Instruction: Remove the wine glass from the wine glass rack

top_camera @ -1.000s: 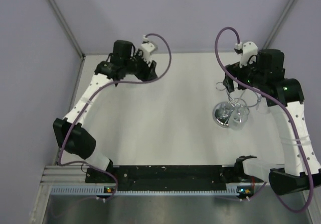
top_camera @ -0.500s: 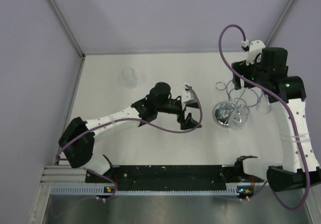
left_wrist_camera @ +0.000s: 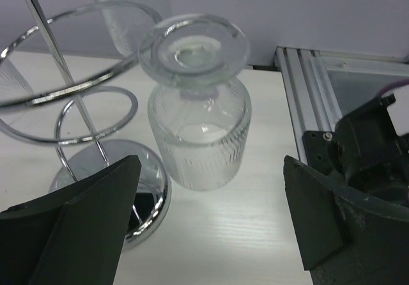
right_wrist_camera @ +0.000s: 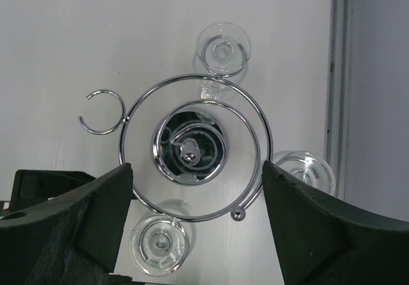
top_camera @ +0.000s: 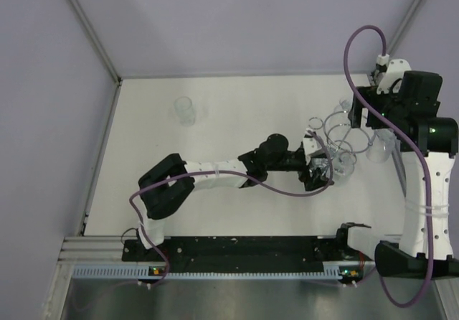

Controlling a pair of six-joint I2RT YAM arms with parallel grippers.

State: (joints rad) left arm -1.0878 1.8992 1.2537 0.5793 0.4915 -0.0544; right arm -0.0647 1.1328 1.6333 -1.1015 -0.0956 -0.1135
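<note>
The left end effector (left_wrist_camera: 211, 176) has its fingers (left_wrist_camera: 77, 227) spread wide, closed on nothing. Straight ahead, framed between the tips and touching neither, is the wine glass (left_wrist_camera: 199, 131), upside down with its foot uppermost (whether its rim rests on the tabletop (left_wrist_camera: 243, 240) or hangs clear, I cannot tell). Just left of it, ahead of the left finger, sits the mirror disc base (left_wrist_camera: 137, 202) of the wine glass rack (left_wrist_camera: 83, 115), its rings level with the foot. Beyond, a second glass (left_wrist_camera: 131, 10) shows.

The right end effector (right_wrist_camera: 197, 170) hangs above the rack, fingers likewise apart. Directly below are the stem and base, with an open ring (right_wrist_camera: 101, 112) to its left. A lone glass (top_camera: 184, 110) stands well apart from both.
</note>
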